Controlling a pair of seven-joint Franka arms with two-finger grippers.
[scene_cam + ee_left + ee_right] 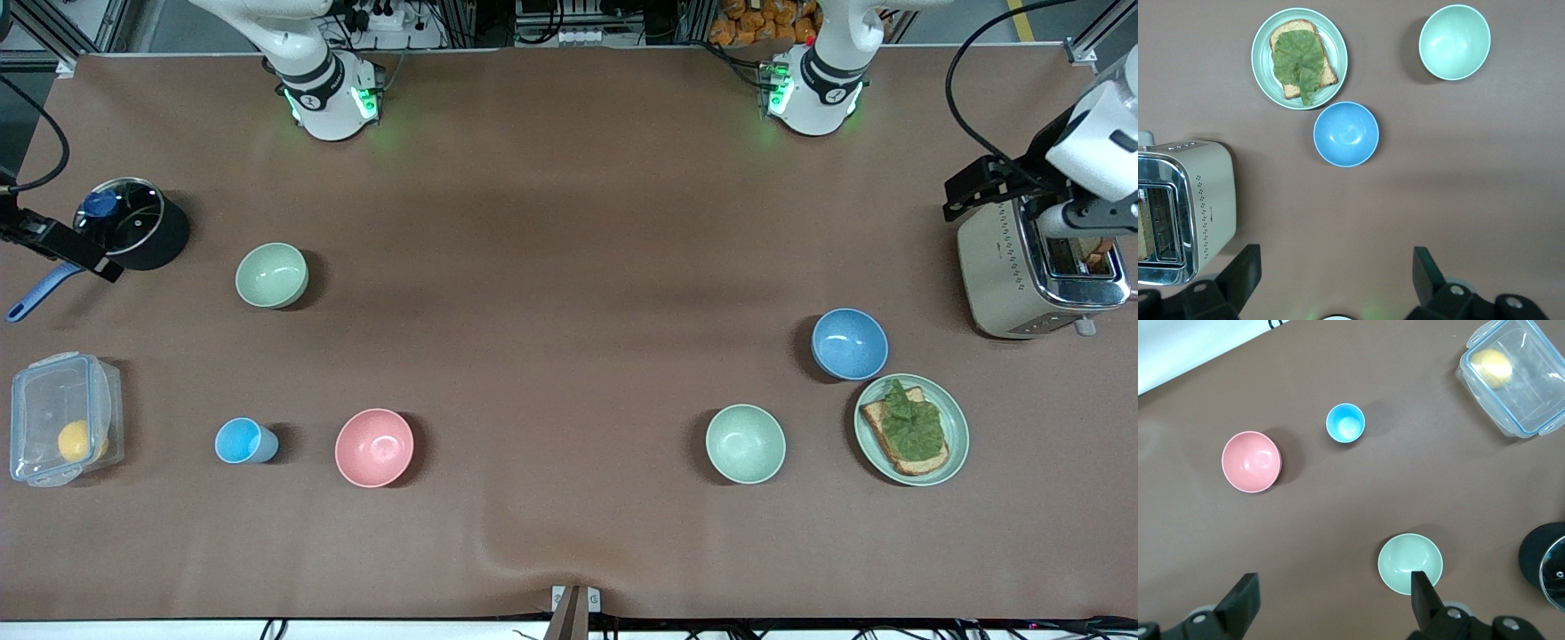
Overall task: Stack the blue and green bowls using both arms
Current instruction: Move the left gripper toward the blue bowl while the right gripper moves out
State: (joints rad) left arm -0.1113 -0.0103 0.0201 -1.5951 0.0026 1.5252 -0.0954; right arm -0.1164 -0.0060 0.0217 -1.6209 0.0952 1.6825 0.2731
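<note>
2 matte bowls: blue bowl [850, 344], green bowl [745, 444].

Blue bowl [850, 344] [1345, 133]: round, matte medium blue, upright, empty, at the left arm's end of the table.

Green bowl [745, 443] [1454, 42]: round, pale mint, upright, empty; nearer the front camera than the blue bowl, apart from it, unstacked.

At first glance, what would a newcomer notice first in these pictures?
Probably the round matte medium-blue bowl, toward the left arm's end of the table beside the flat green plate with toast and a leaf. A pale mint-green bowl sits nearer the front camera. Both grippers, the left gripper and the right gripper, hang open, holding nothing.
</note>
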